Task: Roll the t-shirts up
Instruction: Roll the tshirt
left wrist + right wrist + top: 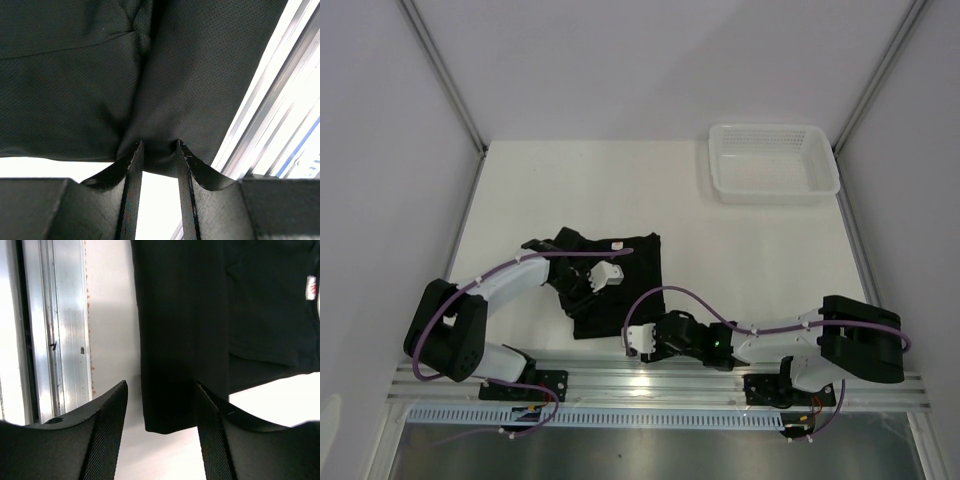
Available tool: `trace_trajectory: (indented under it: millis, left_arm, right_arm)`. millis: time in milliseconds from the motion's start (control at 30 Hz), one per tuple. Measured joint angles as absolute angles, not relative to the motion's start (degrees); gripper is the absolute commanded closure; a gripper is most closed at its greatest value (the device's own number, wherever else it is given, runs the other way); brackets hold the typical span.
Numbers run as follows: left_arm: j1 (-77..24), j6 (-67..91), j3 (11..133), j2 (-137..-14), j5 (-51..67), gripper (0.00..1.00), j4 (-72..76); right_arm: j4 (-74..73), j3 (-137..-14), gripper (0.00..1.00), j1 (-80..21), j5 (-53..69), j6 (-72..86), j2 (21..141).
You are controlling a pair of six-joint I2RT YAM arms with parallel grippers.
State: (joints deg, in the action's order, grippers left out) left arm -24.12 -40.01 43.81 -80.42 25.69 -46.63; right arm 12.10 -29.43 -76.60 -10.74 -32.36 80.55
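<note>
The t-shirt (635, 278) is lying folded by the worktop's (770, 260) near edge, lengthwise near-to-far, just beyond the right gripper's (160, 387) wide, empty jaws. The left gripper's (159, 145) jaws are part open at its left side.

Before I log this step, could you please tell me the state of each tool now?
Left tool: part open, holding nothing, at the black t-shirt's edge.
Right tool: open, holding nothing, at the t-shirt's edge.

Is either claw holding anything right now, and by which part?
The left claw stands part open at the black t-shirt's edge, holding nothing. The right claw stands open astride the shirt's corner, holding nothing.
</note>
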Motion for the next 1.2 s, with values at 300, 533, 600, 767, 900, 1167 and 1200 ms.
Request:
trace_trajectory:
  millis: [300, 533, 600, 767, 900, 1167, 1200]
  left_arm:
    - [-24.12, -40.03, 43.81, -80.42, 25.71, 0.64, -46.54]
    - [-24.10, -40.88, 43.83, -78.06, 26.94, 0.60, -47.53]
    - [-24.12, -41.87, 44.12, -75.59, 28.12, 0.57, -49.01]
    - [-24.12, -45.71, 46.74, -69.23, 32.34, 0.55, -54.04]
    - [-24.12, -51.33, 47.20, -65.21, 33.61, 0.54, -57.98]
    - [-28.64, -59.86, 41.43, -56.93, 30.39, 0.45, -58.76]
    - [-30.74, -60.36, 39.59, -55.29, 28.84, 0.42, -56.93]
  right_arm:
    - [10.46, -31.33, 0.60, -75.20, -10.13, -29.89, 83.83]
    - [9.98, -31.33, 0.91, -74.81, -9.47, -27.57, 83.79]
    - [9.98, -31.31, 0.98, -74.67, -9.02, -27.27, 83.72]
    - [9.78, -31.31, 1.00, -72.36, -5.28, -25.58, 83.26]
    - [8.32, -32.14, 1.00, -68.84, 1.08, -23.29, 82.91]
    - [6.26, -33.06, 1.00, -66.48, 8.58, -19.94, 82.72]
    - [6.11, -33.06, 1.00, -66.02, 9.61, -19.49, 82.63]
